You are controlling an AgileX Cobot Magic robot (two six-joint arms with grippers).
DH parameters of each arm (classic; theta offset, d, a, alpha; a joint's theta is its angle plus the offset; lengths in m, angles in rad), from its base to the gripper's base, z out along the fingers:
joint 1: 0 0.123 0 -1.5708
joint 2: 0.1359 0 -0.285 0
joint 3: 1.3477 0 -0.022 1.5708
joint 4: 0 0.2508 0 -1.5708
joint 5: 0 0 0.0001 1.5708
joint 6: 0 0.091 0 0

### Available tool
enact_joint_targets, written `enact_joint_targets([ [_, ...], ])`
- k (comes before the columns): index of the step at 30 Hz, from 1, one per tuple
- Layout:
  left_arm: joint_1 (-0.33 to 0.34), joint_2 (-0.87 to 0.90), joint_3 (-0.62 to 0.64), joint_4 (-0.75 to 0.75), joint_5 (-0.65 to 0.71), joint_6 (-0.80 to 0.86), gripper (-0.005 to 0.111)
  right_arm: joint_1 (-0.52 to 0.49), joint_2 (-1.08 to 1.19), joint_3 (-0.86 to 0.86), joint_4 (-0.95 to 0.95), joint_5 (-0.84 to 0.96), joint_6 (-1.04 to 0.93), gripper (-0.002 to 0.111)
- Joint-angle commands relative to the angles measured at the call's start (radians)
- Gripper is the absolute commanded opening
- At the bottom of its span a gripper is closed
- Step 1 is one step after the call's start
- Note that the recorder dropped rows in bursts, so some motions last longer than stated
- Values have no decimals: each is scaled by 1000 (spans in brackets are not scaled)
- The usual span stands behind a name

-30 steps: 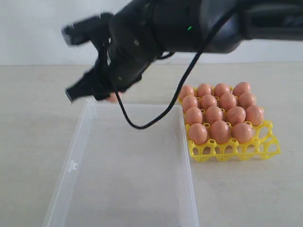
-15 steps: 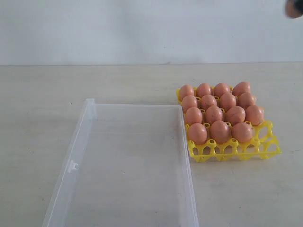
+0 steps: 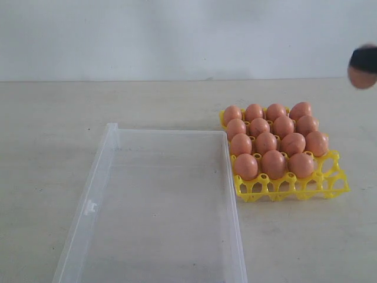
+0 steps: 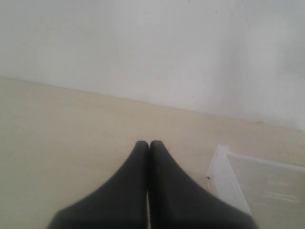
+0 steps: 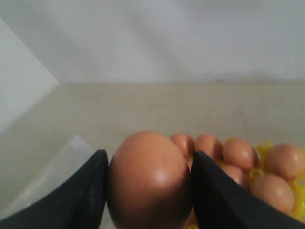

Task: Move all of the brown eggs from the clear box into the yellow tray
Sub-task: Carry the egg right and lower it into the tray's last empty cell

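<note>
Brown egg [image 5: 148, 186] sits clamped in the right gripper [image 5: 148, 157], high near the yellow tray [image 3: 288, 187], whose front corner cup [image 3: 333, 177] looks free; the clear box [image 3: 232, 194] looks empty. Left gripper [image 4: 147, 145] is pinched closed, empty. A misaimed descent could knock seated eggs [image 3: 266, 141] or crack the shell.

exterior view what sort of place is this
Probably a test bench, not a kitchen: plain beige table, blank white wall, a clear box and a yellow tray of eggs.

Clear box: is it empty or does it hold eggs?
Empty where visible: clear box shows bare floor; right gripper holds one egg.
</note>
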Motion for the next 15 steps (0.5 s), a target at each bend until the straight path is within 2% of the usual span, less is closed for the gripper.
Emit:
enact_joint_targets([
  [1, -1, 3, -2, -26, -62, -8, -4, 89, 28, 5, -149, 203, 2, 0],
  [4, -1, 3, -2, -26, -31, -8, -4, 161, 55, 7, -149, 315, -11, 0],
  [8, -1, 3, -2, -17, 50, -8, -4, 237, 78, 7, -149, 369, -71, 0],
  [15, -1, 3, -2, -17, -14, -8, -4, 261, 94, 7, -149, 421, -67, 0],
])
